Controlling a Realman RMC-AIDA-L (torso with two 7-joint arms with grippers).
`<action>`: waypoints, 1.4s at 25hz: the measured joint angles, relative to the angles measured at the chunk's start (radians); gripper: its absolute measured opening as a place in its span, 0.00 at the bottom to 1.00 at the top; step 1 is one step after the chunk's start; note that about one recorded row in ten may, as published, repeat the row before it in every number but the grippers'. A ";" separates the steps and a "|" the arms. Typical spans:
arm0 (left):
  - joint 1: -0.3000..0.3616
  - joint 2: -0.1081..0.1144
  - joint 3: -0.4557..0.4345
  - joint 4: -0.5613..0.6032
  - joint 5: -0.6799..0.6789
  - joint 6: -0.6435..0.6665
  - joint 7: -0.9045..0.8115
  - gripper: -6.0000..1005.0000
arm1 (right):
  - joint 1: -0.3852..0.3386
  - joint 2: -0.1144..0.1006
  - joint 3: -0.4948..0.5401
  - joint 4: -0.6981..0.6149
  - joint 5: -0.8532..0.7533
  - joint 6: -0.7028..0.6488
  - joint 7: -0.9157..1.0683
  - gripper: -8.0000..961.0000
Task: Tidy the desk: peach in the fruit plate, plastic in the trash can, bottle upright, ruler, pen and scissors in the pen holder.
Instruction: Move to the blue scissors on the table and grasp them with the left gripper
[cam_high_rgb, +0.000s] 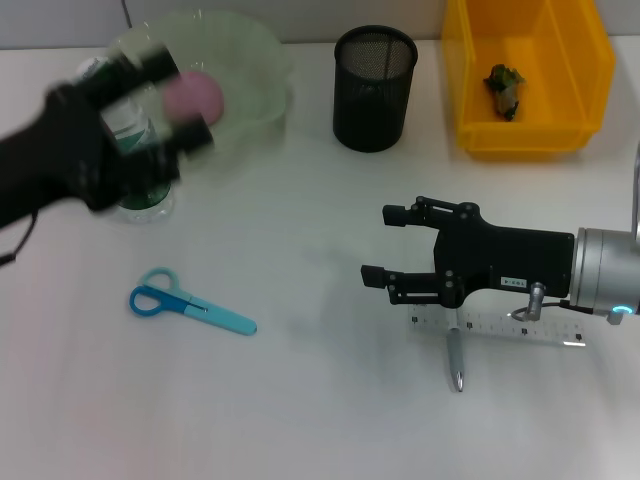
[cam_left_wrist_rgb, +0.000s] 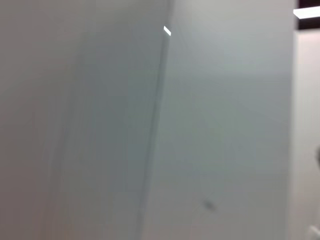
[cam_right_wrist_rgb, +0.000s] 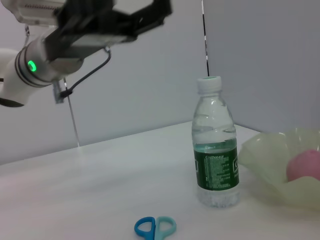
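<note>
1. The left gripper (cam_high_rgb: 170, 100) is seen raised at the far left of the desk (cam_high_rgb: 300, 400), blurred, above the bottle and the near-left rim of the fruit plate. Its fingers (cam_high_rgb: 195, 135) are spread apart and nothing is held between them.
2. The bottle (cam_right_wrist_rgb: 215, 145) is found standing upright at the far left, long axis vertical, white cap uppermost, just beside the fruit plate (cam_high_rgb: 260, 60). In the head view it is largely hidden behind the left gripper.
3. The peach (cam_high_rgb: 195, 95) is lying inside the fruit plate.
4. The scissors (cam_high_rgb: 190, 303) are lying flat at the near left, long axis running left to right and slightly nearer toward the right; the handles point left, the covered blade right.
5. The right gripper (cam_high_rgb: 378, 244) is held low at the right, pointing left, its fingers parted and empty.
6. The ruler (cam_high_rgb: 500, 327) is lying flat beneath the right gripper, long axis left to right, partly covered.
7. The pen (cam_high_rgb: 455, 362) is lying with its long axis near to far, tip pointing near, its far end under the right gripper.
8. The pen holder (cam_high_rgb: 373, 88) is standing upright at the far centre; its contents cannot be made out.
9. The trash can (cam_high_rgb: 530, 75) is at the far right, with a small dark green item (cam_high_rgb: 505, 88) inside.
</note>
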 joint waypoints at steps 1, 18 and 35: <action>0.000 0.007 0.011 0.006 0.022 0.008 -0.009 0.82 | 0.000 0.000 0.000 -0.001 0.000 -0.001 0.002 0.87; -0.090 -0.002 0.020 0.403 0.319 0.019 -0.296 0.82 | -0.012 -0.005 -0.001 -0.050 -0.004 -0.007 0.088 0.86; -0.211 -0.034 0.133 0.699 0.648 -0.007 -0.301 0.81 | -0.014 -0.015 -0.002 -0.089 -0.042 -0.034 0.252 0.86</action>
